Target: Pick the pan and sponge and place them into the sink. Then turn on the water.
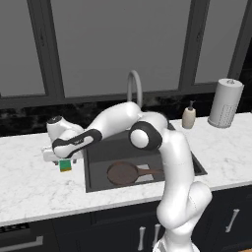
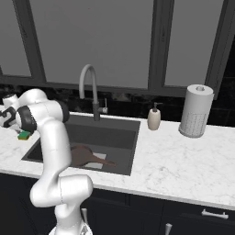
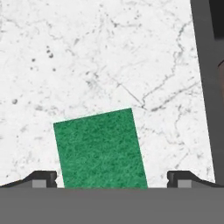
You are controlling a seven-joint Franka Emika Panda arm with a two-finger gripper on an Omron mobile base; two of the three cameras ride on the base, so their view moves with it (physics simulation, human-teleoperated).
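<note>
green sponge [image 3: 100,149] on white marble between the fingertips of the wide-open gripper [image 3: 112,178], untouched

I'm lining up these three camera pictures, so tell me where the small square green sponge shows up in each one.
Left base view: the small square green sponge lies on the white marble counter, left of the dark grey recessed sink, under the robot's hand.
Right base view: at the far left edge, beside the sink's left rim.
Hand view: lower centre, between the open gripper's tips.
Shared landmark: the sink's rim.
</note>
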